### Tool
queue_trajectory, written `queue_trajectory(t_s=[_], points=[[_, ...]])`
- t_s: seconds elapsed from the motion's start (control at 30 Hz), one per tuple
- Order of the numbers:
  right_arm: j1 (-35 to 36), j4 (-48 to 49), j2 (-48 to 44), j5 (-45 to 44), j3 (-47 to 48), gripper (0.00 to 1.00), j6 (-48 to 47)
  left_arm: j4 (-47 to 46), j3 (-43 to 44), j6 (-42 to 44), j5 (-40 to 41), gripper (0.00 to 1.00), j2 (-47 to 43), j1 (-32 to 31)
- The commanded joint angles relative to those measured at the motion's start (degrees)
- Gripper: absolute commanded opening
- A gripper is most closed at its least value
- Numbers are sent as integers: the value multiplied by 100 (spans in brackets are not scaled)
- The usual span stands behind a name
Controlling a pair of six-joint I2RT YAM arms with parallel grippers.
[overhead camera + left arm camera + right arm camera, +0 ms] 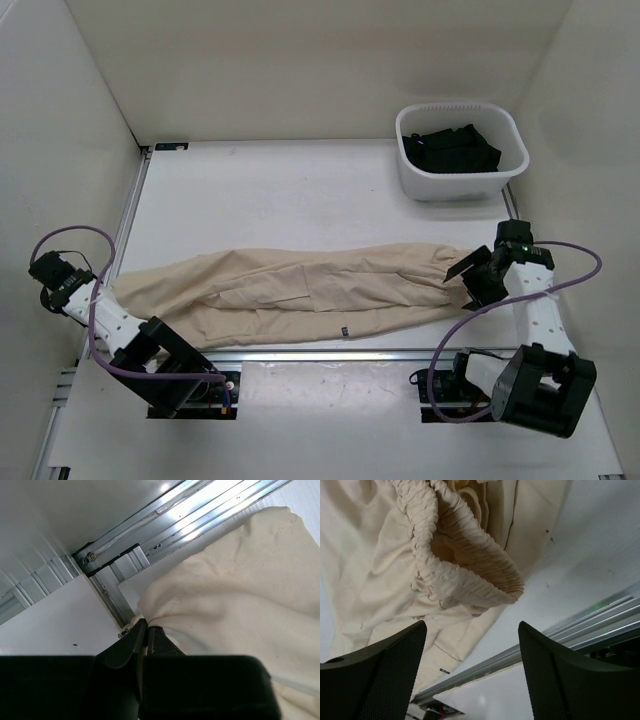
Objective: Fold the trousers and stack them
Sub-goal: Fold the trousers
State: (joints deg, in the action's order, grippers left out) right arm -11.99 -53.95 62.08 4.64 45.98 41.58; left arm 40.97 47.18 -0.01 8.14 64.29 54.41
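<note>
White tabletop (300, 190) carried everything, a single surface boxed in by pale walls, with one aluminium rail (330, 353) along its near edge. One pair of light beige trousers (300, 295) lay stretched left to right over the near half, both legs side by side and creased, the leg ends at the left and the gathered elastic waistband (455, 575) at the right. That waistband stood up in a crumpled loop rather than lying flat.

One white basket (460, 185) sat in the far right corner, well apart from the trousers. It held dark clothing (450, 148), bunched so that the pieces could not be counted.

Two arms stood at the near edge, each trailing one purple cable. The left arm (105, 322) reached to the leg end, the right arm (540, 310) to the waist end.

The two left fingers (131, 645) were pressed together with no gap, and a fold of the trousers' leg end was pinched between their tips. The two right fingers (390, 665) were spread wide and held nothing; the waistband loop lay just beyond their tips, between them in the wrist view, apart from both.

One small dark label (343, 331) showed on the near edge of the cloth.
</note>
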Motion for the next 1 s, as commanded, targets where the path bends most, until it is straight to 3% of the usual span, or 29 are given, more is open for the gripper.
queue_trajectory(t_s=[0.0, 0.2, 0.3, 0.4, 0.43, 0.53, 0.7, 0.87, 0.97], points=[[171, 350, 347, -165, 25, 79, 1007, 51, -42, 1, -58, 16, -48, 26], [145, 420, 698, -946, 96, 82, 1177, 51, 19, 1, -6, 14, 57, 26], [74, 753, 1198, -861, 25, 73, 1124, 51, 90, 1, -6, 14, 119, 26], [74, 755, 1726, -772, 165, 48, 967, 51, 248, 1, -6, 14, 224, 26], [74, 755, 1798, -876, 236, 28, 914, 51, 326, 1, -6, 14, 276, 26], [74, 606, 1851, -1097, 683, 0, 711, 104, 458, 1, 47, 14, 330, 26], [74, 254, 1790, -1150, 1851, 0, 412, 104, 774, 1, -145, 14, 549, 26], [-66, 412, 1650, -1297, 3284, 0, 219, 192, 1908, 1, -384, 14, 874, 26], [-505, 359, 1229, -1624, 3112, 0, 166, 481, 2023, 1, -445, 14, 849, 26]])
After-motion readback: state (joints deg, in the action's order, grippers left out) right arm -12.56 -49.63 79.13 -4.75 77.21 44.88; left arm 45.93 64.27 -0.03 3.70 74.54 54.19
